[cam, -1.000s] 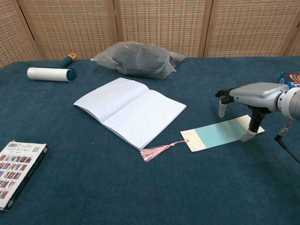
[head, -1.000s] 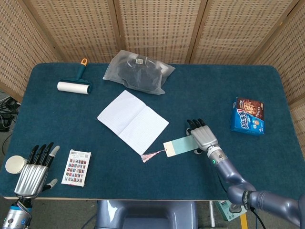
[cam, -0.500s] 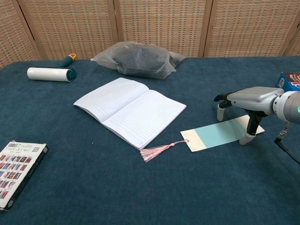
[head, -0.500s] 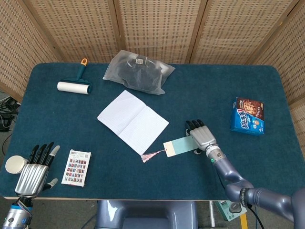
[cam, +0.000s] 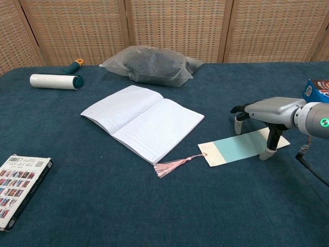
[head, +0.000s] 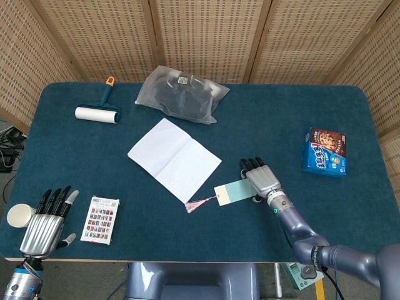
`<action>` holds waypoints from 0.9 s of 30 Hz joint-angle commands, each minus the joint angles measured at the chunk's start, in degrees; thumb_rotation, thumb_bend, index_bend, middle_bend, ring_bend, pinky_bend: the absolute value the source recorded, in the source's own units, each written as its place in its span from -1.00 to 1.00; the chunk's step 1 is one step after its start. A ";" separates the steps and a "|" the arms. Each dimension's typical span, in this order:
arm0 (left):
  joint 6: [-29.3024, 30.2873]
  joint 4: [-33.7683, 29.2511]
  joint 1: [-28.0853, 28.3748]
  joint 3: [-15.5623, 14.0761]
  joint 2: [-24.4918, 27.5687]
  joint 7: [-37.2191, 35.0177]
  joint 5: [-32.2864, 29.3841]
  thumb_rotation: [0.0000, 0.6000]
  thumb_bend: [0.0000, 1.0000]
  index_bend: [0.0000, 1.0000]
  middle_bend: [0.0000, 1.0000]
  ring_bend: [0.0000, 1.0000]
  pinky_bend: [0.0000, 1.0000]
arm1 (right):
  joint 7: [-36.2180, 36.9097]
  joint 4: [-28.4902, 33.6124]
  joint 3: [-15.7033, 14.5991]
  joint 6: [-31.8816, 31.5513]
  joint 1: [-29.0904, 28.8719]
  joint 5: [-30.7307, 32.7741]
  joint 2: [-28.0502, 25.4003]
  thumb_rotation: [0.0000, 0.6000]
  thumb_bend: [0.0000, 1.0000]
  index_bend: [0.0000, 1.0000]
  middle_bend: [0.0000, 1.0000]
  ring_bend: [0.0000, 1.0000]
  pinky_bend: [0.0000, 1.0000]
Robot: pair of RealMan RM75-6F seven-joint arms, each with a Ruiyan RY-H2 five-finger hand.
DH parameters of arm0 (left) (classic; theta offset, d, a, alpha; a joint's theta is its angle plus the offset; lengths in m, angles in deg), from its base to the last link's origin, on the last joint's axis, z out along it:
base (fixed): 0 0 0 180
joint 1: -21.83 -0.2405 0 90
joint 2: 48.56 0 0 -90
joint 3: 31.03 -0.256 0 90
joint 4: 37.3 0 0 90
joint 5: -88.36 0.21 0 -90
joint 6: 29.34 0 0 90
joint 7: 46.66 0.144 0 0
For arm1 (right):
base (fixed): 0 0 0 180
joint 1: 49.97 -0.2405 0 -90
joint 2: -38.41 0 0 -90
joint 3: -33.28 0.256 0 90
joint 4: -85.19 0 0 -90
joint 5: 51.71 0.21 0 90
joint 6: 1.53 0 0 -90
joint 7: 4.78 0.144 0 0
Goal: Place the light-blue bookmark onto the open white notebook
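Note:
The light-blue bookmark [head: 232,190] [cam: 237,147] lies flat on the blue table, its pink tassel [cam: 172,165] trailing left toward the open white notebook [head: 174,158] [cam: 142,121]. My right hand [head: 260,178] [cam: 267,110] hovers palm-down over the bookmark's right end, fingers spread; two fingertips [cam: 266,154] reach down on either side of the card, holding nothing. My left hand [head: 42,225] rests open at the table's near-left corner, seen only in the head view.
A lint roller [head: 98,111] and a plastic bag with dark contents [head: 181,94] lie at the back. A card box [head: 100,219] sits near the left hand, beside a white round object [head: 19,215]. A blue snack box [head: 325,152] lies at right.
My right hand has slid slightly left along the bookmark, toward the notebook. The bookmark, notebook and left hand have not moved.

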 commanded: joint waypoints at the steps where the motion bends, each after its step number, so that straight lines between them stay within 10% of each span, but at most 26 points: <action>1: 0.02 0.00 0.05 -0.03 0.03 -0.09 0.03 1.00 -1.00 -1.00 -1.00 -1.00 -1.00 | -0.28 -0.08 -0.32 0.06 -0.17 0.33 0.09 1.00 -0.51 -0.33 -0.97 -1.00 -0.85; 27: -0.54 -0.75 1.15 -0.29 -0.22 0.21 0.80 1.00 -1.00 -1.00 -1.00 -1.00 -1.00 | -1.01 1.84 -0.78 -2.66 -1.25 -0.38 -0.19 1.00 -0.49 0.08 -0.76 -1.00 -0.83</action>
